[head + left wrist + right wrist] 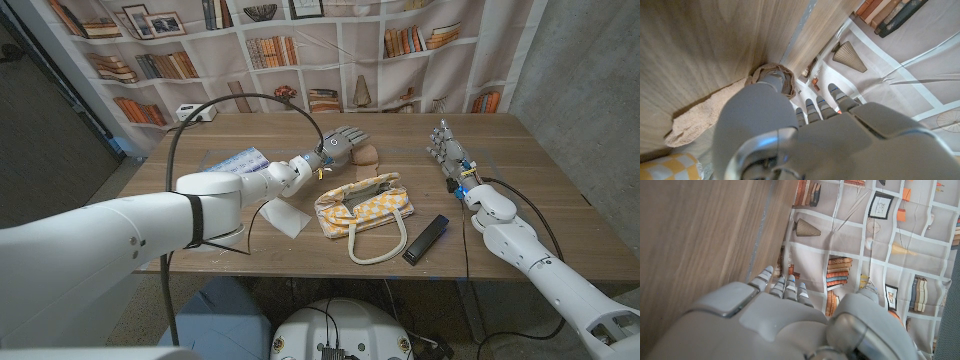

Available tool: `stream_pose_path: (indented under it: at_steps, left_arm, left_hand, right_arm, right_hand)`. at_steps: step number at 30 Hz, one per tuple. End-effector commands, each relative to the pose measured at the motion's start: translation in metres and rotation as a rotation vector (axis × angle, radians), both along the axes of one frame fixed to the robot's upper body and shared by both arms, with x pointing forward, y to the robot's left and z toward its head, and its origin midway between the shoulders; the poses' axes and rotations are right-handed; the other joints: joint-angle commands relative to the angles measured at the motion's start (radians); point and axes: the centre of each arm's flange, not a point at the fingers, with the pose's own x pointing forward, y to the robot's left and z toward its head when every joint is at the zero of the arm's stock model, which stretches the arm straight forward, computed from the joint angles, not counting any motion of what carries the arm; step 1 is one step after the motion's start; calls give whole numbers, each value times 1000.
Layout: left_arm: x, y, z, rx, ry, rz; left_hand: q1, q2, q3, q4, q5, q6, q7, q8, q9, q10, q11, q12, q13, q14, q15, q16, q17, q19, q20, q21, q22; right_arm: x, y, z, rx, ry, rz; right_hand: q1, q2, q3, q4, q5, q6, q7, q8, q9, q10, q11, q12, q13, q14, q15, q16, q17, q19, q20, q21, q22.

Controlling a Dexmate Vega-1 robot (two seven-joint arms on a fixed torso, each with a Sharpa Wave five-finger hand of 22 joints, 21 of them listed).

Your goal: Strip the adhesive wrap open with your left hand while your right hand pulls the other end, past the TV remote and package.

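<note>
Head view: nearest you, the left arm sweeps in from the lower left. Your left hand hovers just left of the tan wrap roll at upper centre, fingers loosely extended and holding nothing. The right hand stands at the right, fingers up, empty. Below centre lie the checked bag and black remote, with the blue package at left.

Left wrist view: the wrap roll sits at your fingertips; whether they touch it I cannot tell.

Right wrist view: the right hand has fingers together over bare table.

The risk: a nudge could roll the wrap away. Its axis and loose end are unclear.
</note>
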Motion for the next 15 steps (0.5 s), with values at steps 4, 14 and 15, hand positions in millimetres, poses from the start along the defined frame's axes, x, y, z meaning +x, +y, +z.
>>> stream_pose_path:
  at_steps: [4,14,15]
  left_arm:
    - [3,-4,2,6,24,35]
    - [5,-8,3,3,45,55]
    - [5,-9,3,3,47,57]
  left_hand:
    - [17,9,14,-7,6,11,-3,14,1,-1,-2,1,5,0,-2,7,3,1,2,-2,2]
    - [24,17,30,-7,7,18,-3,18,1,5,0,4,5,3,-3,11,7,2,0,-1,2]
    - [25,18,32,-6,7,18,-3,18,1,5,0,4,5,3,-3,12,8,2,0,-1,2]
  right_arm:
    - [-1,-3,0,4,1,-5]
    - [1,-3,2,3,1,-6]
    - [1,-3,2,4,1,-4]
  right_hand:
    - [-3,1,6,0,-2,0,0,6,2,4,-6,2,4,0,-4,-1,2,7,5,2,4]
    - [-3,1,7,-1,-2,1,-1,6,2,5,-2,2,4,0,-5,-1,2,7,5,2,4]
    - [-3,1,7,-1,-2,1,-1,6,2,5,-3,2,4,0,-5,-1,2,7,5,2,4]
